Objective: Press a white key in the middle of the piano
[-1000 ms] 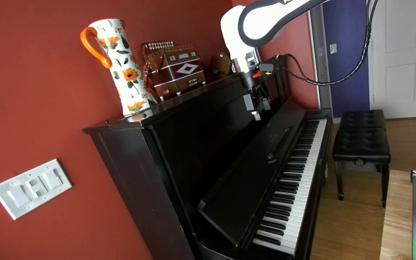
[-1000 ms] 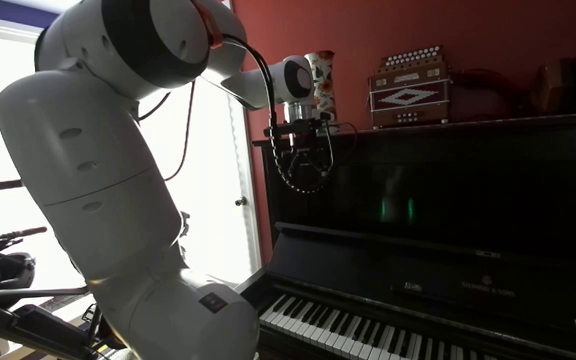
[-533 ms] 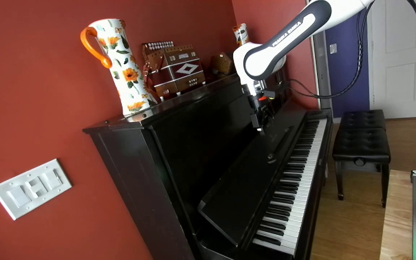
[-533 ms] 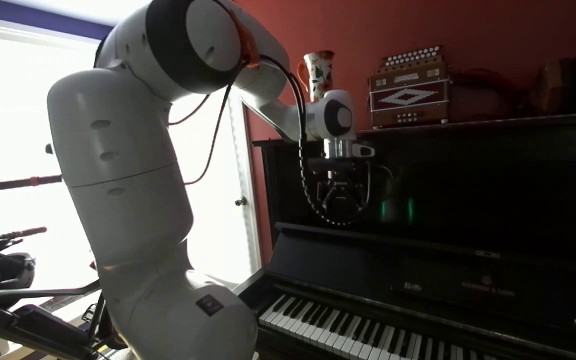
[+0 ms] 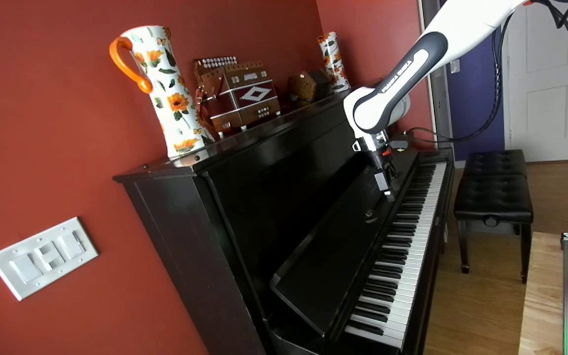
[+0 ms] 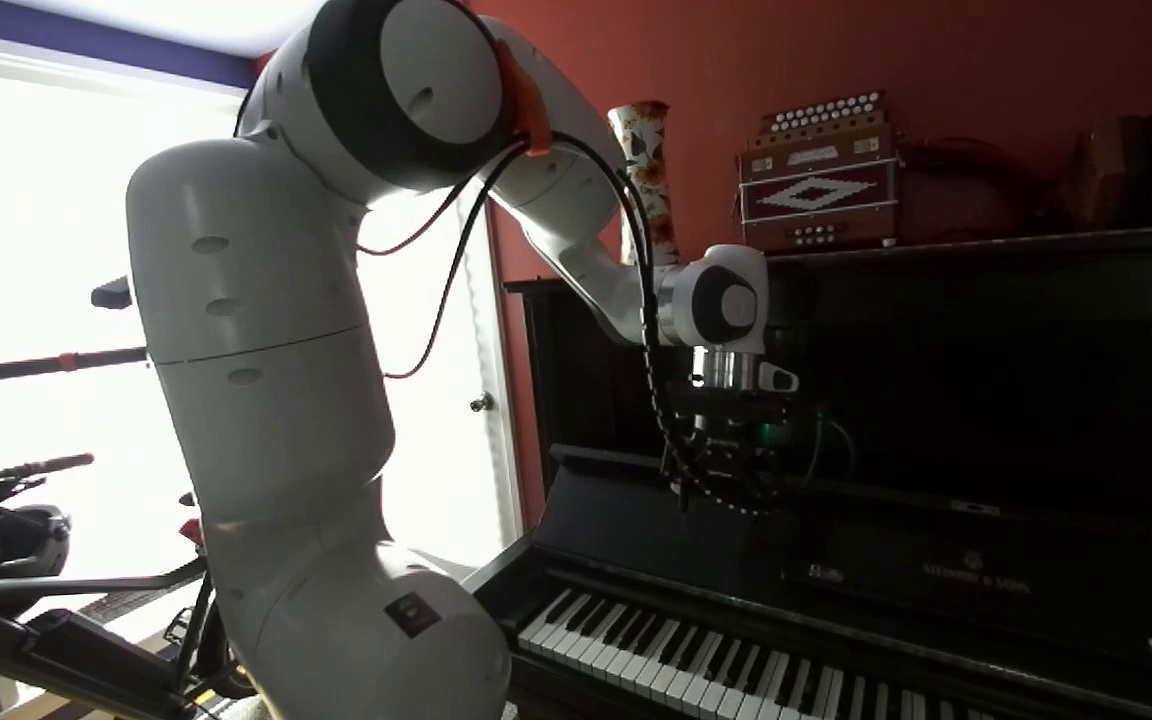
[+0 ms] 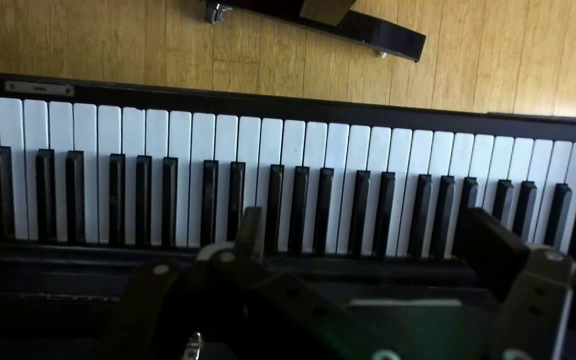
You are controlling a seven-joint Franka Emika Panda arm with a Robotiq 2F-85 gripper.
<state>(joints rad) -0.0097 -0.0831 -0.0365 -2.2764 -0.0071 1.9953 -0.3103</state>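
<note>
The piano (image 5: 259,197) is a glossy black upright that also shows in an exterior view (image 6: 936,390). Its row of white and black keys (image 5: 412,266) is uncovered and also shows in an exterior view (image 6: 671,675). In the wrist view the white keys (image 7: 338,145) run across the frame, with the keyboard's end at right. My gripper (image 5: 388,193) hangs fingers down above the slanted panel behind the keys, apart from them. In an exterior view the gripper (image 6: 726,490) is dark against the piano. In the wrist view the gripper (image 7: 362,212) has fingers spread wide, with nothing between them.
A floral pitcher (image 5: 173,93), an accordion (image 5: 244,96) and another floral vase (image 5: 334,61) stand on the piano top. A black padded bench (image 5: 493,192) stands beyond the keyboard. A wooden table edge (image 5: 540,296) is at lower right. A bicycle (image 6: 46,600) stands behind the arm.
My gripper has moved down from in front of the tall panel and out toward the keys, going right and down in both exterior views. The piano and the objects on it have not moved.
</note>
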